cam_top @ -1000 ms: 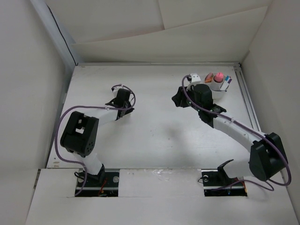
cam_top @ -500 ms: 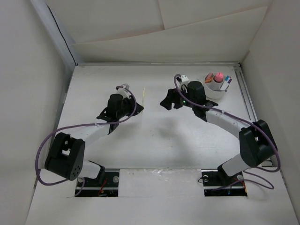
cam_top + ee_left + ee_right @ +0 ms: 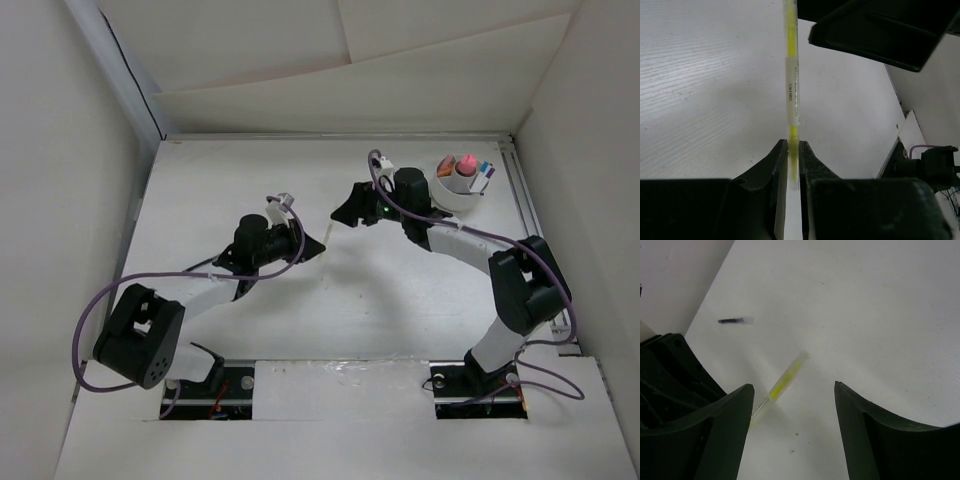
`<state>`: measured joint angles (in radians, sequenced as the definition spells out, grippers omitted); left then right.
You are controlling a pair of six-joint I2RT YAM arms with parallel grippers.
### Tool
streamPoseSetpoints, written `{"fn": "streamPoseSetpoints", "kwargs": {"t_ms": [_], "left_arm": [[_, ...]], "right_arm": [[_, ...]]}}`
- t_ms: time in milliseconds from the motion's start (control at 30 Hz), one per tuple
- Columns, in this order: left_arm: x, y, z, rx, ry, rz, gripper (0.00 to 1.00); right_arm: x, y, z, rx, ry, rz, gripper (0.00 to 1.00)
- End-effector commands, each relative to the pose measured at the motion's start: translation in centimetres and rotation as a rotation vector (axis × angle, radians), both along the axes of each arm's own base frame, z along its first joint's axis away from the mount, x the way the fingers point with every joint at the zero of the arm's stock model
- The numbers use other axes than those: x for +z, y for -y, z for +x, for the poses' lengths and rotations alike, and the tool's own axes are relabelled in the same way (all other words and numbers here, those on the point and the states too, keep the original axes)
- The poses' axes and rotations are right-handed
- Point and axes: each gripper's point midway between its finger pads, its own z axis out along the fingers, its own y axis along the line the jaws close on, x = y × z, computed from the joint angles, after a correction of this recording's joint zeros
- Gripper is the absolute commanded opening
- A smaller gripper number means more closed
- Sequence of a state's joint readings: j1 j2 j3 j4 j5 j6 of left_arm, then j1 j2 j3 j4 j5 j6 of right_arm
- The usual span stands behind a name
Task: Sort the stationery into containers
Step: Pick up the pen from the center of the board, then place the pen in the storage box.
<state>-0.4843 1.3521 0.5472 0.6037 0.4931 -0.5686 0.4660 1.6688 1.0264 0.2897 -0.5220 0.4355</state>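
My left gripper (image 3: pixel 303 243) is shut on a thin yellow pen (image 3: pixel 792 75), pinched at its end between the two fingers (image 3: pixel 775 165). The pen sticks out toward the right arm, and its far end (image 3: pixel 320 247) is faint from above. My right gripper (image 3: pixel 345 212) is open just beyond that end; in the right wrist view the pen (image 3: pixel 785 380) lies between and below its spread jaws (image 3: pixel 792 386), untouched. The round white cup (image 3: pixel 447 193) stands at the far right behind the right wrist, holding a pink-capped tube (image 3: pixel 466 162), an orange piece (image 3: pixel 450 160) and bluish items (image 3: pixel 487 170).
A dark pen (image 3: pixel 735 320) lies on the white table near its left wall, seen in the right wrist view. White walls close in the table (image 3: pixel 380 300) on the left, back and right. The two grippers are close together at mid-table.
The left arm has swung right with the yellow pen in its grip. The right gripper has moved left toward the pen and opened wider.
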Motion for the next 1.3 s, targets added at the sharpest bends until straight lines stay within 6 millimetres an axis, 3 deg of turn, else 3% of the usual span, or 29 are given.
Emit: {"fn": "streamPoseSetpoints", "kwargs": {"t_ms": [0, 133, 367, 500, 833, 967, 1067, 1167, 1267], "left_arm": [[3.7, 1.3, -0.9, -0.077, 0.115, -0.084, 0.0], [4.1, 2.2, -1.9, -0.114, 0.132, -0.085, 0.0], [3.9, 2.4, -2.1, -0.134, 0.127, -0.088, 0.0], [3.5, 2.4, -2.1, -0.134, 0.119, -0.084, 0.0], [3.6, 2.7, -1.5, -0.119, 0.119, -0.098, 0.0], [3.7, 2.7, -1.5, -0.117, 0.111, -0.103, 0.33], [4.4, 2.7, -1.2, -0.107, 0.13, -0.11, 0.56], [5.1, 2.6, -1.3, -0.107, 0.148, -0.119, 0.65], [5.9, 2.6, -0.9, -0.088, 0.168, -0.125, 0.65]], "right_arm": [[3.9, -0.2, 1.9, -0.001, 0.091, 0.096, 0.71], [3.0, 0.1, 2.5, 0.001, 0.069, 0.111, 0.63], [2.9, -0.3, 2.4, 0.032, 0.055, 0.155, 0.41], [2.9, -0.6, 2.1, 0.058, 0.042, 0.175, 0.2], [2.6, -0.5, 1.7, 0.055, 0.026, 0.176, 0.01], [3.5, 0.1, 2.0, 0.037, 0.046, 0.182, 0.0], [3.6, 1.9, 3.0, -0.006, 0.052, 0.182, 0.0], [4.2, 3.8, 4.1, -0.051, 0.063, 0.183, 0.0], [5.0, 6.5, 5.1, -0.107, 0.088, 0.178, 0.0]]}}
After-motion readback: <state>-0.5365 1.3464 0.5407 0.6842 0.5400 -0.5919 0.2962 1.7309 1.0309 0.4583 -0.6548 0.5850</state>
